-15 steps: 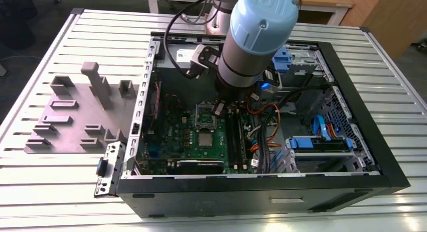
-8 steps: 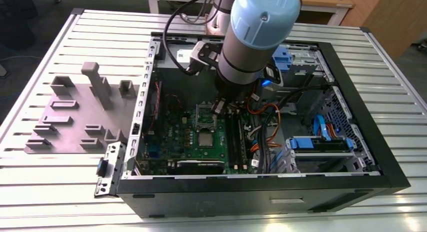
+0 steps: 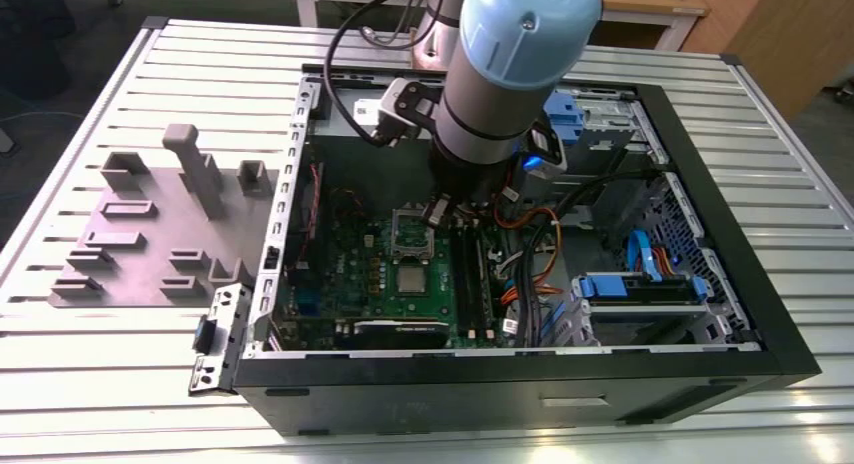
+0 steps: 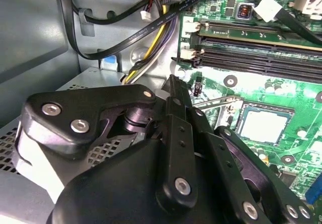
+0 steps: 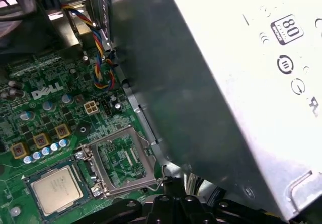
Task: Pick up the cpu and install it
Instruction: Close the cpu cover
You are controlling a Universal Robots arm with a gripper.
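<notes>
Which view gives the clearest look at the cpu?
The first wrist view: the cpu lies close and unobstructed, its whole metal top showing. In the second wrist view it is seen obliquely past the gripper's links; in the exterior view it is small, inside the case.

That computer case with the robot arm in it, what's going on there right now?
A robot arm is reaching down into an open computer case lying on a slatted table. Its tool hangs just above the green circuit board, near the memory slots. The cpu is lying flat in its socket on the board, and in the first wrist view the socket's metal frame beside it stands flipped open. The tool isn't touching the cpu. A grey moulded plate sits outside the case.
</notes>
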